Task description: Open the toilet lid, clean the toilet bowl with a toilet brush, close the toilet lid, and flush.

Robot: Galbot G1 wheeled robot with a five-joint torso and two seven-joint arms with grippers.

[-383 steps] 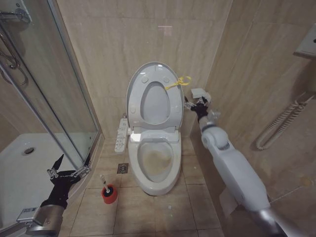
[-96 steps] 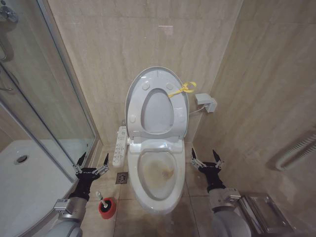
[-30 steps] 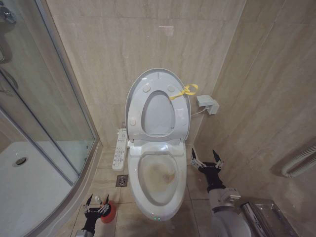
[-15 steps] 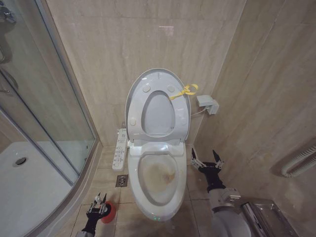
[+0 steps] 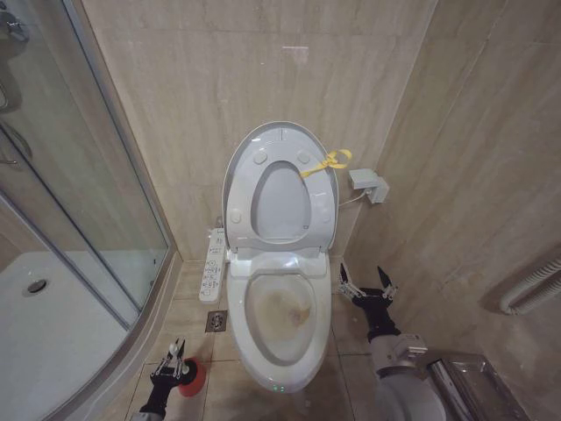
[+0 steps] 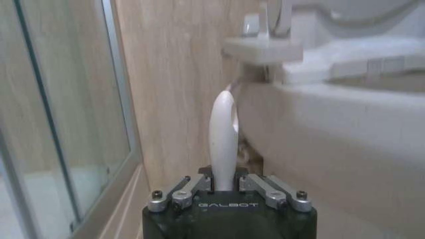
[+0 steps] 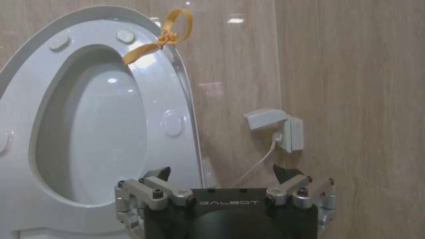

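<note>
The left gripper, at the frame's lower left, pinches the upright toilet brush handle, with the toilet bowl just right of it.

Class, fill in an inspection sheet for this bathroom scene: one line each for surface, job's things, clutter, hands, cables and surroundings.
Surface: beige tiled floor, with a small square drain beside the toilet.
Job's things: toilet lid raised against the wall, yellow ribbon at its edge; toilet bowl open, stained brownish inside; toilet brush upright in its red holder.
Clutter: nothing seen.
Hands: left hand low by the holder, shut on the brush handle; right hand open, beside the bowl.
Cables: white cable running from a wall box.
Surroundings: glass shower enclosure on the left, beige wall tiles.
</note>
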